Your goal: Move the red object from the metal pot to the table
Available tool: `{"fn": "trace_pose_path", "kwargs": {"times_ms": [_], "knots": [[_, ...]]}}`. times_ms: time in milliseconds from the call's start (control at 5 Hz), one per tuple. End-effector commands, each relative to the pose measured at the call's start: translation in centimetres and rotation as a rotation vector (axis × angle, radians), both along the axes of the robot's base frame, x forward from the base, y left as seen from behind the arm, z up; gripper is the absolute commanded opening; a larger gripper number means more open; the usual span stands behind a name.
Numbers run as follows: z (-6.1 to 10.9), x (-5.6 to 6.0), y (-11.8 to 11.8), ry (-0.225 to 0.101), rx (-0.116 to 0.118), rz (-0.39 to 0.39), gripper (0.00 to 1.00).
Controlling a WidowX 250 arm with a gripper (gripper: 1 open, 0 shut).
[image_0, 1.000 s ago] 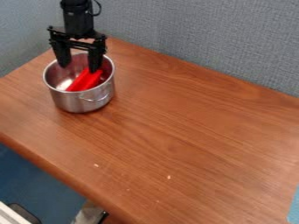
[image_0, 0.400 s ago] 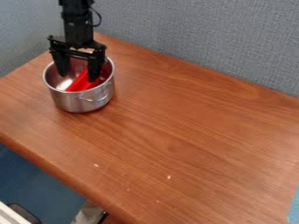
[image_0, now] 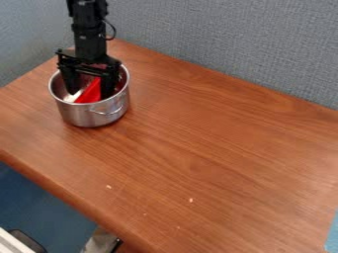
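The metal pot [image_0: 93, 107] stands on the table [image_0: 199, 148] near its far left corner. Inside it lies the red object [image_0: 89, 93], partly hidden by the fingers. My gripper [image_0: 87, 87] hangs straight down into the pot, open, with its black fingers [image_0: 65, 77] spread on either side of the red object. Whether the fingers touch the red object I cannot tell.
A blue-grey wall rises right behind the pot and the arm. The table's front edge runs diagonally at the lower left, with a drop beyond it. Bare wood stretches to the right and front of the pot.
The gripper has come down from just above the pot's rim into the pot, staying open. The pot and the red object have not moved.
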State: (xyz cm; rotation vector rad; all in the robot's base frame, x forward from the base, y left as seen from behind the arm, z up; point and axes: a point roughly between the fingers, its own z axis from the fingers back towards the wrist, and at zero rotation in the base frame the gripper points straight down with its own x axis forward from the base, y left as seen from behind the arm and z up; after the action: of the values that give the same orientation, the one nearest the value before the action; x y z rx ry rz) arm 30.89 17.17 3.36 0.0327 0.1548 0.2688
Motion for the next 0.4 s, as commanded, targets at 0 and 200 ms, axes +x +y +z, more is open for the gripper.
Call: {"fn": "trace_pose_path", "kwargs": {"times_ms": [0, 200], "knots": [[0.76, 0.53, -0.11, -0.028, 0.023, -0.018, 0.00], [1.05, 0.45, -0.31, -0.034, 0.013, -0.023, 0.00]]}}
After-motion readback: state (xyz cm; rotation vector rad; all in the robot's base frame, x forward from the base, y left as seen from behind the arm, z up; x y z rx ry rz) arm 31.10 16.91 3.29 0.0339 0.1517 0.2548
